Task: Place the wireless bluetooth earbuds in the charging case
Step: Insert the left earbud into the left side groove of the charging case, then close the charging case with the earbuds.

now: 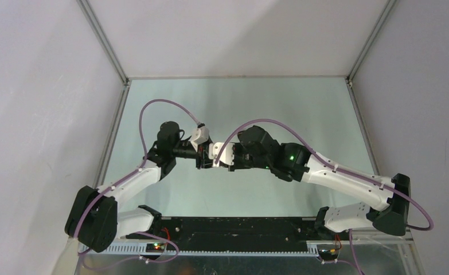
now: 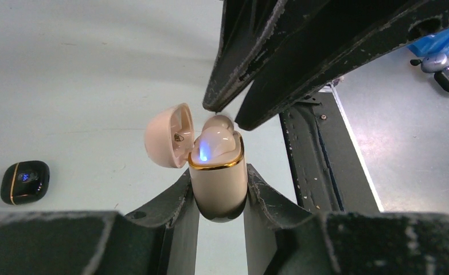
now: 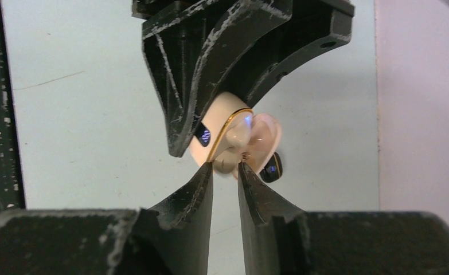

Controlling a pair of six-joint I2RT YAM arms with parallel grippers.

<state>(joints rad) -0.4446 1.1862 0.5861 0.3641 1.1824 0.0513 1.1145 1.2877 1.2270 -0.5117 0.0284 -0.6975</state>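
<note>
My left gripper [image 2: 218, 172] is shut on the beige charging case [image 2: 217, 186] and holds it above the table, gold rim up. Its lid [image 2: 164, 134] hangs open to the left. A cream-white earbud [image 2: 213, 146] sits in the case with a blue light glowing on it. A second cream lump [image 2: 219, 121] shows just behind it, between the tips of my right gripper [image 2: 222, 117]. In the right wrist view that gripper [image 3: 226, 166] has its jaws slightly apart, flanking the earbud [image 3: 239, 134] at the case's [image 3: 222, 117] mouth. Whether they press on it is unclear. In the top view both grippers [image 1: 202, 162] [image 1: 217, 162] meet mid-table.
A black case with a gold band [image 2: 25, 182] [image 3: 272, 167] lies on the table to the left of the held case. The black base rail [image 1: 239, 229] [image 2: 308, 154] runs along the near edge. Framed walls [image 1: 104, 40] enclose the table.
</note>
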